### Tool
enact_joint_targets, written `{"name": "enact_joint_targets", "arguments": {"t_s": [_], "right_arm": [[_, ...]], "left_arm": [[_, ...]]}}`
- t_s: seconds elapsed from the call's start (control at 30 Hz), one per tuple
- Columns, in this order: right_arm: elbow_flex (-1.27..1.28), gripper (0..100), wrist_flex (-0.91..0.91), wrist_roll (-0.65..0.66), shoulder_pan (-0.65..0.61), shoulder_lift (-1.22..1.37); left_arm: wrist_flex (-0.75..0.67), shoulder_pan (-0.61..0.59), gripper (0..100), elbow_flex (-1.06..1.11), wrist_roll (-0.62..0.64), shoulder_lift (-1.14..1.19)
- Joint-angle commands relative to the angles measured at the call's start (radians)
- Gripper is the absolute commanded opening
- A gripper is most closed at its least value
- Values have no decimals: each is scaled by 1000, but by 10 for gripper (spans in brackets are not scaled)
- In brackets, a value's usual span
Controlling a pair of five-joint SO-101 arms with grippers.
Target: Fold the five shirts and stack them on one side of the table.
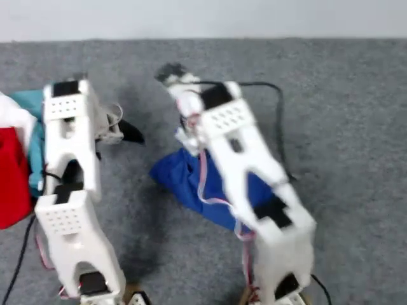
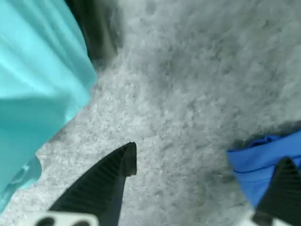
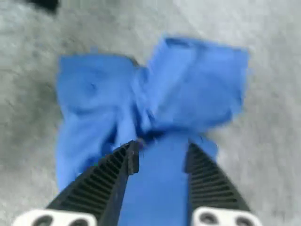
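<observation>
A crumpled blue shirt [image 1: 181, 181] lies on the grey carpet near the table's middle, partly under my right arm [image 1: 222, 121]. In the right wrist view my right gripper [image 3: 162, 157] is above bunched folds of the blue shirt [image 3: 188, 89], with its two black fingers partly open and not yet closed on the cloth. My left gripper [image 1: 125, 131] hovers over bare carpet to the left of the blue shirt. The left gripper [image 2: 204, 167] stands wide open with nothing in it, between a teal shirt [image 2: 37, 84] and an edge of the blue shirt [image 2: 258, 157].
At the table's left edge lie a red shirt [image 1: 11, 175], a white shirt [image 1: 14, 114] and a teal shirt [image 1: 35, 136], partly behind the left arm. Grey carpet [image 1: 343, 127] stretches away on the right. A black cable [image 1: 280, 121] runs beside the right arm.
</observation>
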Motion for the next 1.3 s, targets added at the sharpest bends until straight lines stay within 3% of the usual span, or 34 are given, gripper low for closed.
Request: {"name": "enact_joint_targets", "arguments": {"t_s": [0.0,0.13,0.23,0.5,0.7,1.27], "right_arm": [[-545,66,97,-6,-12,303],[-919,66,177,-6,1,584],[-1033,66,174,-6,15,710],[-1026,75,174,-5,76,719],[-1022,206,176,-5,120,656],[-1020,177,176,-5,122,756]], "left_arm": [[18,2,423,10,5,-8],[18,-5,423,13,5,-8],[18,-5,423,13,5,-8],[18,-2,423,13,5,-8],[18,2,423,13,5,-8],[18,2,423,13,5,-8]]}}
